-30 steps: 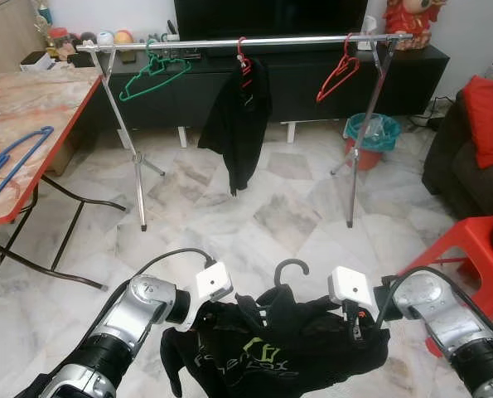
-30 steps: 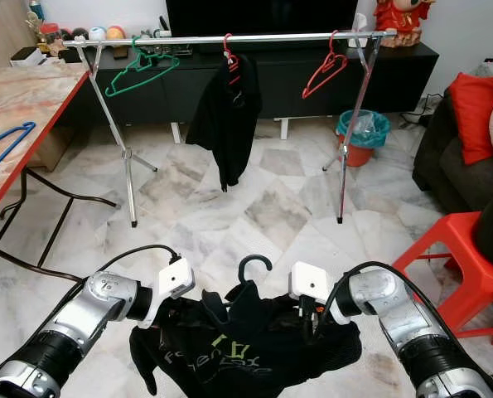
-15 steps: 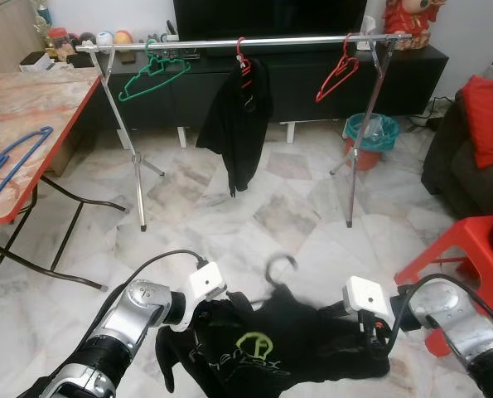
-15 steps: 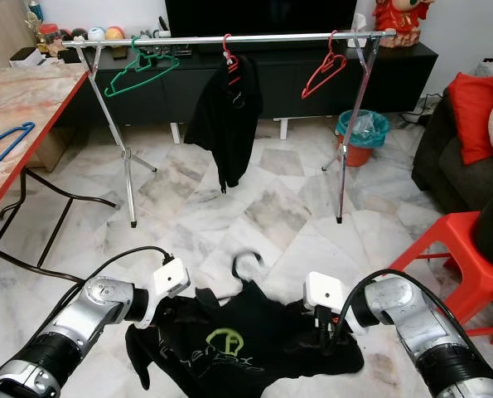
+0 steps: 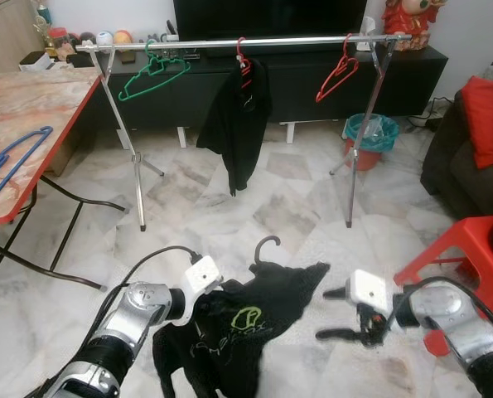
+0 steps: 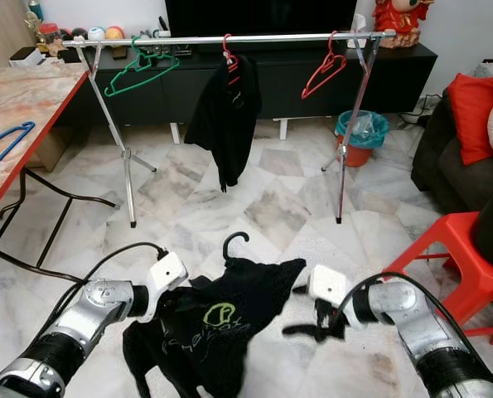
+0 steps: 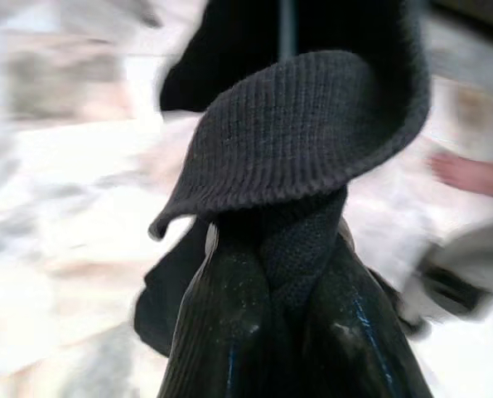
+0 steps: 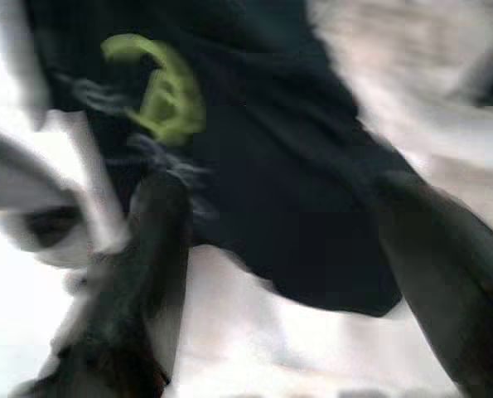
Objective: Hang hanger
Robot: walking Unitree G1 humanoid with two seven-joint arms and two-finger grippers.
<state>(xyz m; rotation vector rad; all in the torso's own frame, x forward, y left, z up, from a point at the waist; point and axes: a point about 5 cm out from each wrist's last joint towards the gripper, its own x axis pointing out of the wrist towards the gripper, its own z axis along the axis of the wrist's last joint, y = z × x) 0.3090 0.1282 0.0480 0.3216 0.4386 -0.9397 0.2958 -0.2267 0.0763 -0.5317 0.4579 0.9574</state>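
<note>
At 12 o'clock the rail (image 5: 246, 41) stands across the way, its legs (image 5: 123, 133) splayed on the marble floor (image 5: 271, 207). On the rail, bare stretches lie between the green hanger (image 5: 152, 73) at 11, the hung black shirt (image 5: 239, 120) at 12 and the red hanger (image 5: 339, 73) at 1. The table (image 5: 22, 124) closes off 9 to 10; the red stool (image 5: 470, 249) and sofa (image 5: 466, 157) close off 3. A bin (image 5: 372, 137) sits behind the rail's right leg.
</note>
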